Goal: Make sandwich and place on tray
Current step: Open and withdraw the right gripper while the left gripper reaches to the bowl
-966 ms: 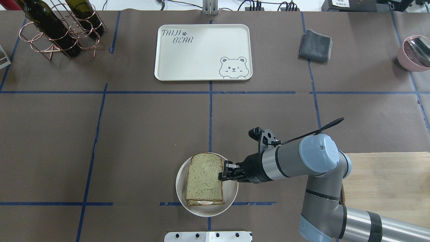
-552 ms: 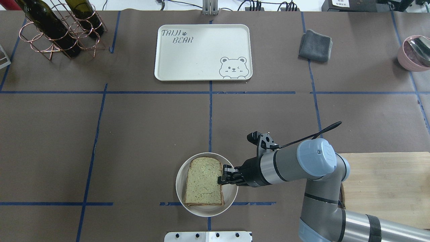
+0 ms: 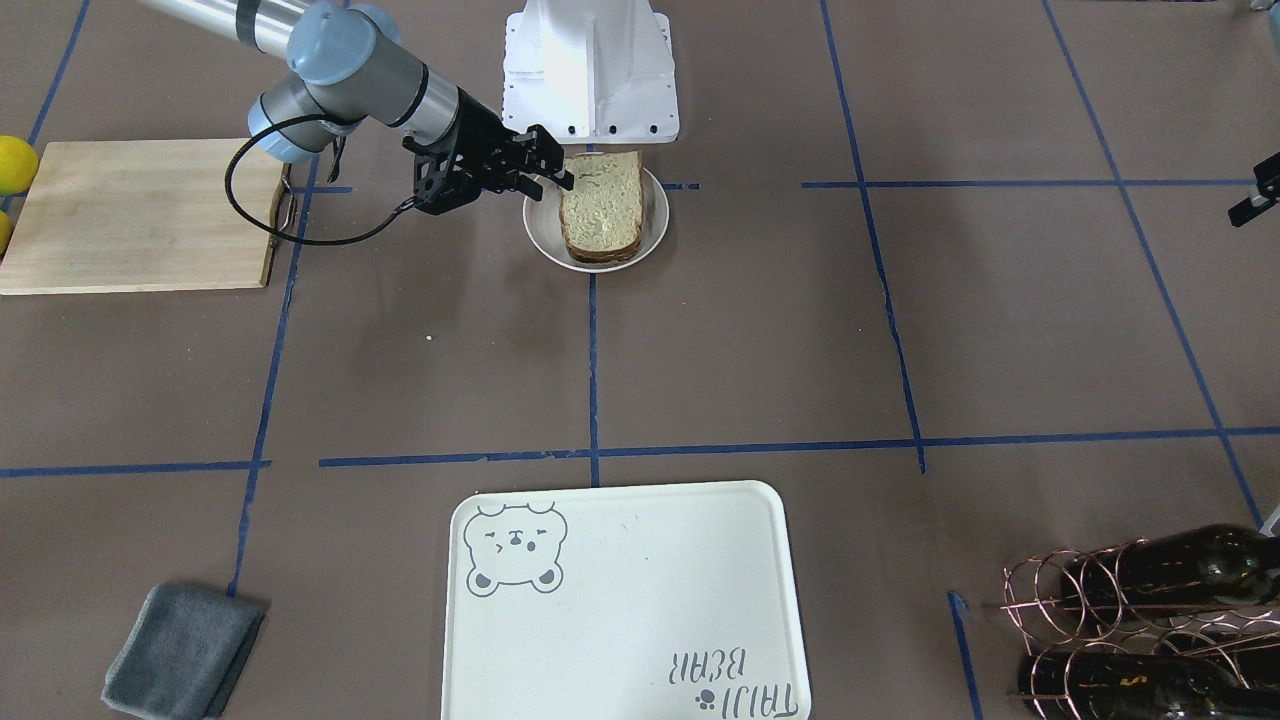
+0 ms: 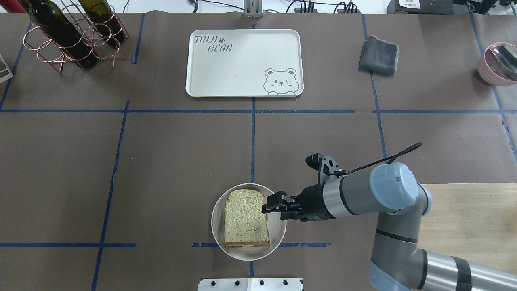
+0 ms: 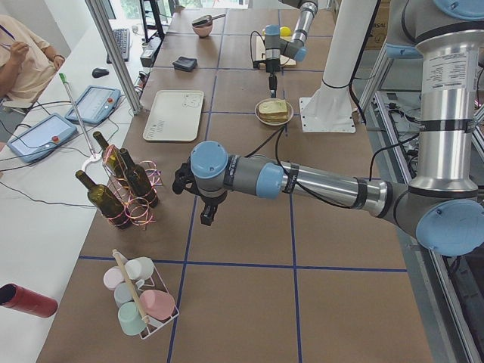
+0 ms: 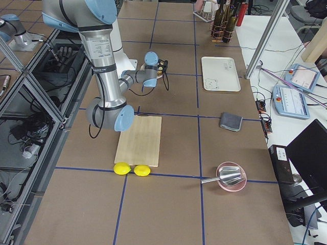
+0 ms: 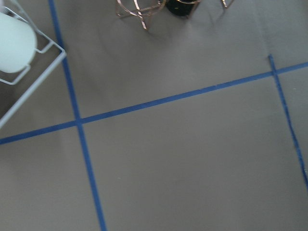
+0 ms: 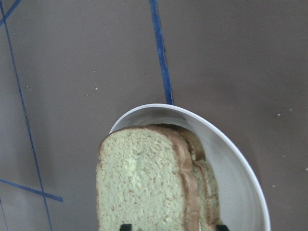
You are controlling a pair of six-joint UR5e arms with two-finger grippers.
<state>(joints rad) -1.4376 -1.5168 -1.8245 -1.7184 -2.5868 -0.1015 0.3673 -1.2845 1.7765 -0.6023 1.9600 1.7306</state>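
Observation:
The sandwich (image 4: 245, 220) lies flat on a small round off-white plate (image 4: 278, 236) near the table's front edge, with its top slice squared over the lower one; the egg is hidden between them. My right gripper (image 4: 267, 205) is open just right of the sandwich, over the plate's rim. In the right wrist view its fingertips (image 8: 126, 227) show at the bottom edge, one in front of the sandwich (image 8: 144, 183) and one just right of it. The tray (image 4: 244, 62) lies at the far middle with nothing on it. My left gripper (image 5: 206, 215) hovers far off near the bottles; it is open.
A wooden cutting board (image 4: 464, 222) lies under my right arm. A grey cloth (image 4: 379, 54) is right of the tray. A copper rack with wine bottles (image 4: 68, 32) stands far left, a pink bowl (image 4: 499, 62) far right. Two lemons (image 6: 132, 169) lie beside the board.
The top bread slice went from tilted in my right gripper to lying flat on the sandwich. The right gripper let go of it.

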